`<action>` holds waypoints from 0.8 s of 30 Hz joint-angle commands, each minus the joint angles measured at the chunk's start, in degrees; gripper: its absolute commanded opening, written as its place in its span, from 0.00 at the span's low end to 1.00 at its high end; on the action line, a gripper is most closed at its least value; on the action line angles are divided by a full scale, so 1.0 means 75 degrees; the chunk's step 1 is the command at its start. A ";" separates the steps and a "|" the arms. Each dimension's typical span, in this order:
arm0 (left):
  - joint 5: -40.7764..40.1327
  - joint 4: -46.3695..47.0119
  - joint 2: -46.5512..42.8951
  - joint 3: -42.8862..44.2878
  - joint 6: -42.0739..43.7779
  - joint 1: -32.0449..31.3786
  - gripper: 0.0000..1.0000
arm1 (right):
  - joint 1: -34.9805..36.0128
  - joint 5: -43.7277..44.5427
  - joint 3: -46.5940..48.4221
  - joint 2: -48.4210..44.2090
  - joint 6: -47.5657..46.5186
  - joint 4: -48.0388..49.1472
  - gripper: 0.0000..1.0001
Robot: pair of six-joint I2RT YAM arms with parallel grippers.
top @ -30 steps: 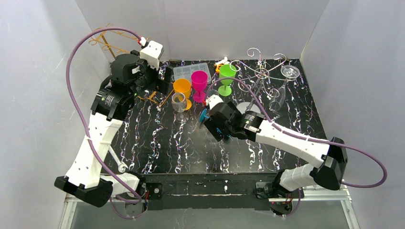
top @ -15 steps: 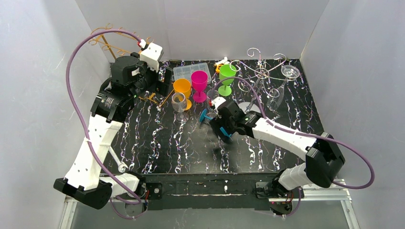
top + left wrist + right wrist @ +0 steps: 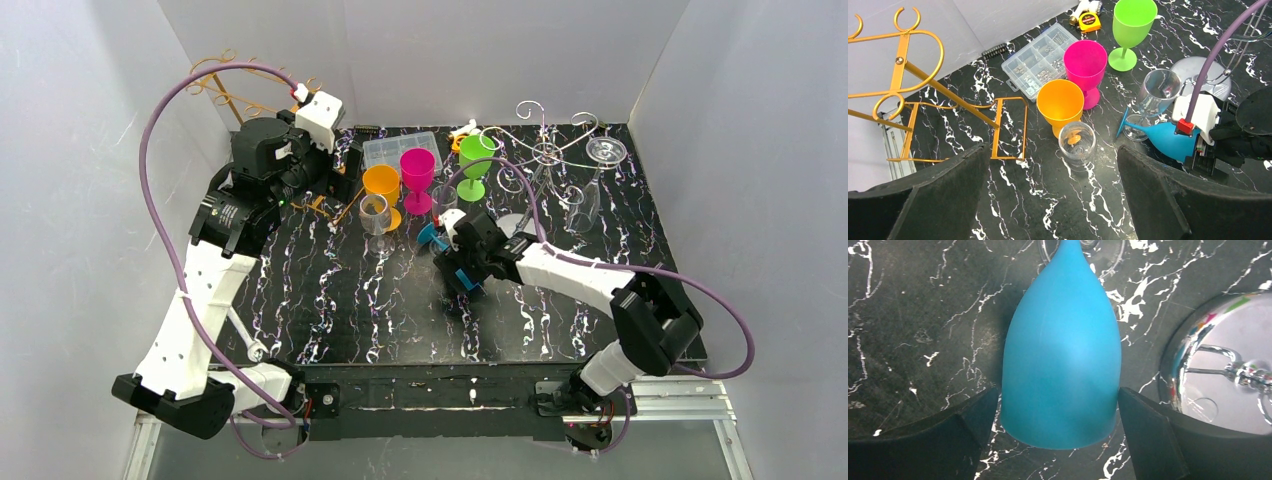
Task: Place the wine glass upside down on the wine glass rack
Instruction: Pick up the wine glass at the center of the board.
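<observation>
Straddled blue wine glass (image 3: 1060, 365) at its bowl with open right gripper (image 3: 1059, 410), on its side beside base of silver rack (image 3: 1228, 340). Held left gripper (image 3: 1052, 150) wide, empty. Risked slipping off smooth tapered bowl, or foot clipping clear wine glass (image 3: 1159, 90) on lift.

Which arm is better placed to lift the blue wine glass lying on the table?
Right: the right gripper straddles the blue glass at its bowl; the left gripper hovers open by the gold rack.
</observation>
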 commanded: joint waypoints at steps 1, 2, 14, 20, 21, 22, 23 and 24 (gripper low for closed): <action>0.0194 -0.0119 -0.0272 0.0088 0.0117 0.0045 0.98 | 0.0039 -0.0605 -0.0172 -0.0080 0.0161 0.0186 0.98; 0.0222 -0.0125 -0.0299 0.0055 0.0137 0.0045 0.98 | 0.0064 -0.0686 -0.0278 -0.0200 0.0279 0.0249 0.97; 0.1614 -0.0831 -0.1187 -0.1200 0.0594 0.0046 0.98 | 0.1221 -0.0486 -0.1088 -0.2112 0.1596 0.0316 0.81; 0.2027 -0.1408 -0.1863 -0.2321 0.0741 0.0047 0.98 | 0.1914 0.0195 -0.0840 -0.3466 0.2280 -0.0116 0.77; 0.2023 -0.1499 -0.1952 -0.2484 0.0676 0.0045 0.98 | 0.2002 0.0238 -0.0830 -0.3631 0.2358 -0.0142 0.77; 0.2044 -0.1572 -0.2057 -0.2676 0.0603 0.0046 0.98 | 0.2047 0.0227 -0.0820 -0.3739 0.2421 -0.0183 0.77; 0.2091 -0.1618 -0.2162 -0.2902 0.0518 0.0046 0.98 | 0.2081 0.0200 -0.0815 -0.3797 0.2473 -0.0222 0.76; 0.2169 -0.1639 -0.2266 -0.3142 0.0424 0.0042 0.98 | 0.2103 0.0156 -0.0811 -0.3812 0.2509 -0.0259 0.76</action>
